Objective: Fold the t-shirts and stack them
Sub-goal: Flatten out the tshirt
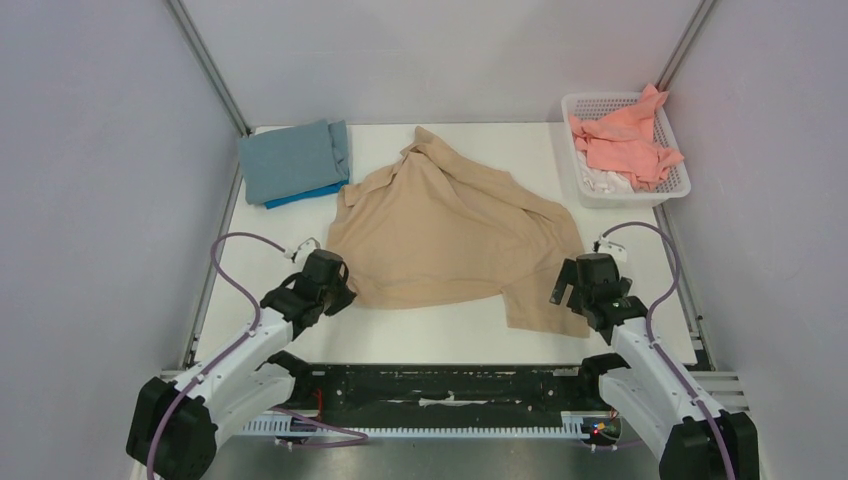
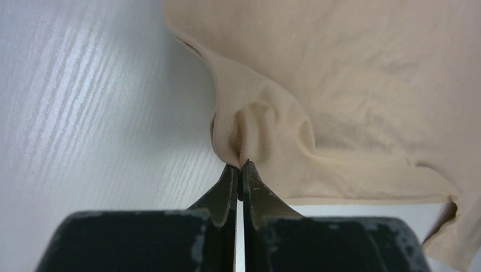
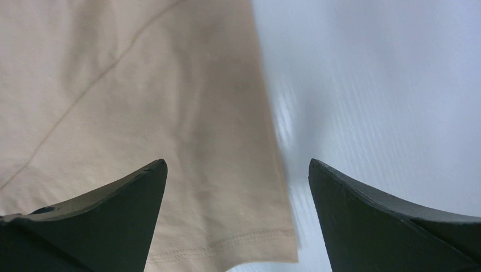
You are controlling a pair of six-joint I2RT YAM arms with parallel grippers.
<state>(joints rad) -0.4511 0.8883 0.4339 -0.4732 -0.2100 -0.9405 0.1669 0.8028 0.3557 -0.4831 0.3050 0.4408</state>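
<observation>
A beige-tan t-shirt point(image 1: 450, 225) lies spread and rumpled on the middle of the white table. My left gripper point(image 1: 340, 293) is at its near left corner, shut on a pinched fold of the beige cloth point(image 2: 244, 133). My right gripper point(image 1: 570, 297) hovers open over the shirt's near right corner, where the hemmed edge point(image 3: 227, 243) lies between its wide-apart fingers. A folded grey-blue t-shirt point(image 1: 292, 158) rests on a bright blue one point(image 1: 300, 196) at the back left. A salmon pink t-shirt point(image 1: 625, 140) is bunched in the basket.
A white lattice basket point(image 1: 583, 185) stands at the back right corner, with some white cloth under the pink one. Grey walls and metal frame posts close in the table on three sides. Bare white tabletop point(image 1: 440, 335) runs along the near edge.
</observation>
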